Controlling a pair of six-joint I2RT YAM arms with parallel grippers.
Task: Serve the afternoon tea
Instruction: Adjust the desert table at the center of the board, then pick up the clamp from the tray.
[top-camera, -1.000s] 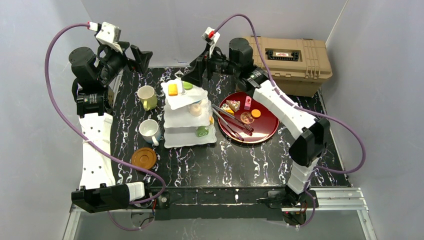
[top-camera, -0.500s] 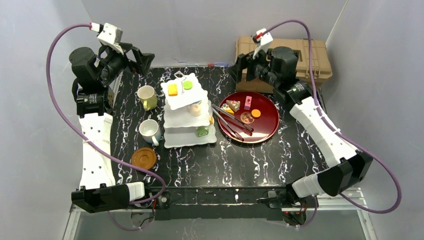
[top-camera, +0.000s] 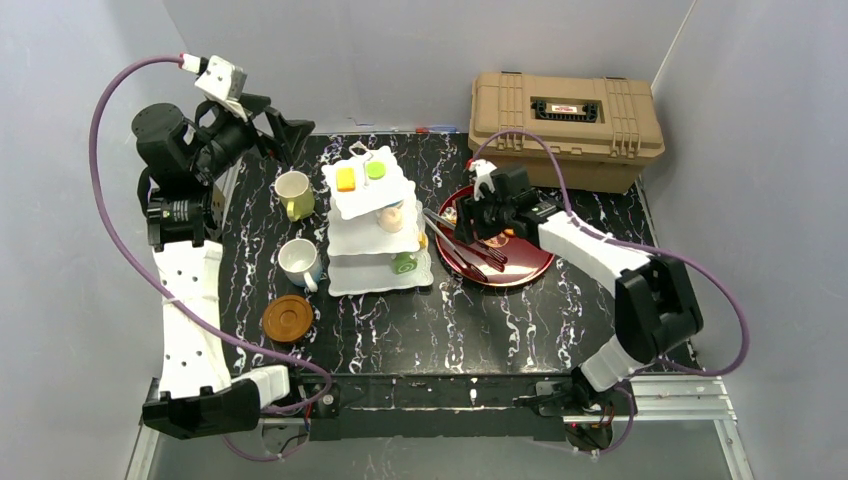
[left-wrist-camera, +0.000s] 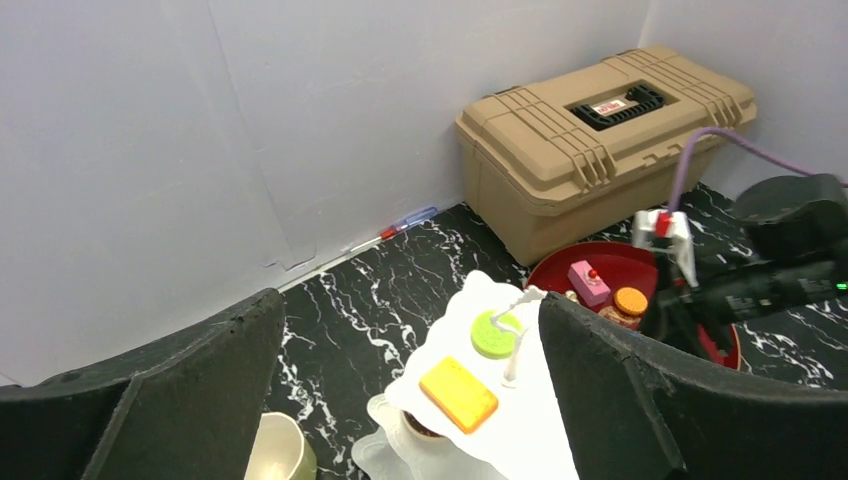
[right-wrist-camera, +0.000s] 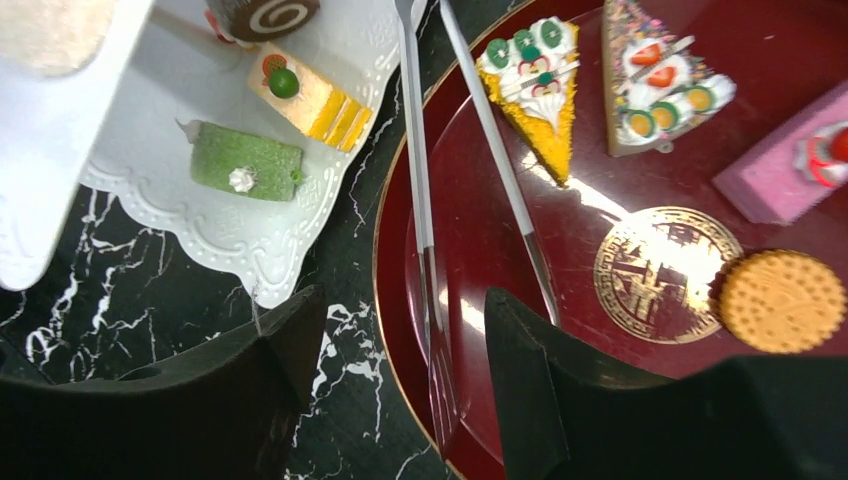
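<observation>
Your white three-tier cake stand (top-camera: 362, 272) stands mid-table with pastries on its tiers, and the red tray (top-camera: 530, 255) is just right of it. The yellow-green mug (top-camera: 293, 193), the white mug (top-camera: 299, 262) and the brown coaster (top-camera: 287, 317) sit to its left. Your left gripper (left-wrist-camera: 410, 340) hangs high at the far left, spread wide and empty. Your right gripper (right-wrist-camera: 403, 300) is low over the tray's rim, its fingers parted astride the metal tongs (right-wrist-camera: 425, 250) and not pinching them. A round biscuit (right-wrist-camera: 782, 300) lies nearby.

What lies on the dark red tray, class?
On the tray: metal tongs, an orange cake wedge, a sprinkled wedge, a pink slice and a round biscuit. The right gripper covers the tray's near part; its wrist camera shows what lies beneath.
</observation>
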